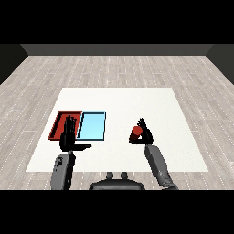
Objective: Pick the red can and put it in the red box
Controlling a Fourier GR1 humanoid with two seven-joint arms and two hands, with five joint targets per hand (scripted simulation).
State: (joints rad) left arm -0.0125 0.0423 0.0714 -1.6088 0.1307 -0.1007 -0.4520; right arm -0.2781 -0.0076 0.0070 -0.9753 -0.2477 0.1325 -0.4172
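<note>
Table (137, 100) carries two trays: one red tray (58, 122) and one blue tray (93, 125), side by side at 9 o'clock. Step in hand, judged: pick-up. Right hand (146, 135) curls round the single red can (136, 132), right of centre. Next move calls for carrying it towards 9 o'clock. Left hand (67, 137) is released, fingers straight, over the red tray.

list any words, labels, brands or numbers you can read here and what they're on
None: no readable text anywhere.
red can, in the right hand: no label or print shows.
red tray and light blue tray: plain, unmarked.
white table: no markings.
</note>
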